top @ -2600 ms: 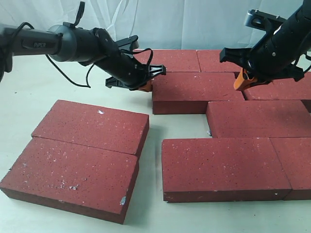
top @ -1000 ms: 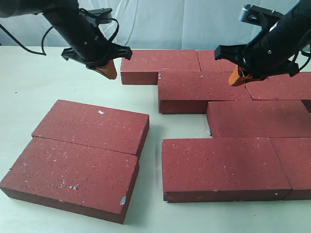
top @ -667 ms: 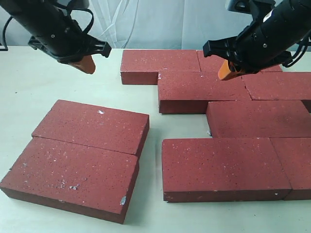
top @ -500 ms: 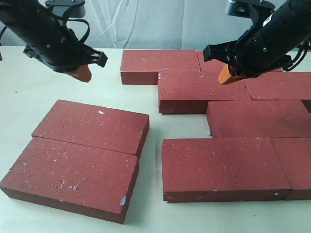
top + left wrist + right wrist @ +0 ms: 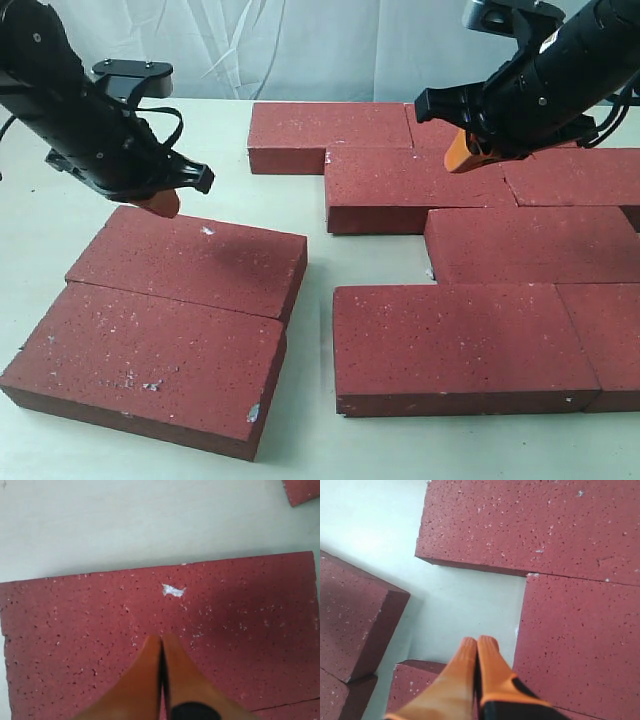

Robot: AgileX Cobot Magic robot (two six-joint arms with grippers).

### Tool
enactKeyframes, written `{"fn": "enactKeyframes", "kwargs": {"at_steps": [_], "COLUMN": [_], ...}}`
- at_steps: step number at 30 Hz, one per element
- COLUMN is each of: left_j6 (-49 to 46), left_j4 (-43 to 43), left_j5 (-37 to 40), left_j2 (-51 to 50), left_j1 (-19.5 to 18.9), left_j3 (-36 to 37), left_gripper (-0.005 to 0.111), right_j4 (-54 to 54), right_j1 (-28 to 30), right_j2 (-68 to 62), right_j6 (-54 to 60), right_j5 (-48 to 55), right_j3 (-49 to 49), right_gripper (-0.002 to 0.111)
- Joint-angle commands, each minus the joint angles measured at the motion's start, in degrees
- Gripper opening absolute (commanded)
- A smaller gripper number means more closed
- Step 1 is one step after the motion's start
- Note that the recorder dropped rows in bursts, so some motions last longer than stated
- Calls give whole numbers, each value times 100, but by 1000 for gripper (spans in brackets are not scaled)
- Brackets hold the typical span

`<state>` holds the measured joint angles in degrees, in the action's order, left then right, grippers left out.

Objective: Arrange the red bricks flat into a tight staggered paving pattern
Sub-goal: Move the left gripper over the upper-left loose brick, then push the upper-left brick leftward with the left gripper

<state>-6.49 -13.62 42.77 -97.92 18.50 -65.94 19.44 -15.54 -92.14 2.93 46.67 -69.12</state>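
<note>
Left, far: left gripper [image 5: 163,206], black arm ending in orange fingertips, pressed fully together with nothing between them; poised well above the middle of the far loose brick [image 5: 190,258], a dark-red rectangular paving slab flecked white, with one pale chip [image 5: 207,231] on top; closed tip judged better suited to pressing and shoving the slab than to lifting it.

Left, near: near loose brick [image 5: 150,365], same dark-red speckled slab, flat, long edge touching the far loose brick; both skewed and well apart from the pattern, across a strip of pale cream tabletop [image 5: 316,290]; judged the pieces not yet placed.

Centre to right: remaining red bricks [image 5: 415,185], flat in stepped rows with joints offset; small gap visible at the left end of the third row; left edge of pattern judged unfinished.

Right, far: right gripper [image 5: 458,155], orange fingertips likewise closed and empty; hovering over the far rows, touching nothing visible, probably parked clear of the left arm's work.
</note>
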Motion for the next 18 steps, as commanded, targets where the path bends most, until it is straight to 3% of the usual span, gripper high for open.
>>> {"fn": "enactKeyframes", "kwargs": {"at_steps": [1,7,18], "left_j6": [-7,-182,-321], "left_j4": [-111,-73,-142], "left_j5": [159,435,-114], "left_j2": [28,28,28], "left_j1": [-8,-8,-8], "left_j3": [25,57,482], "left_gripper": [0,0,0], "right_j4": [21,21,33], "right_j1": [4,4,4], "right_j2": [32,32,32], "right_j6": [37,37,37], "right_j5": [-53,-53,-53], "right_j3": [26,26,26], "right_gripper": [-1,-1,-1]}}
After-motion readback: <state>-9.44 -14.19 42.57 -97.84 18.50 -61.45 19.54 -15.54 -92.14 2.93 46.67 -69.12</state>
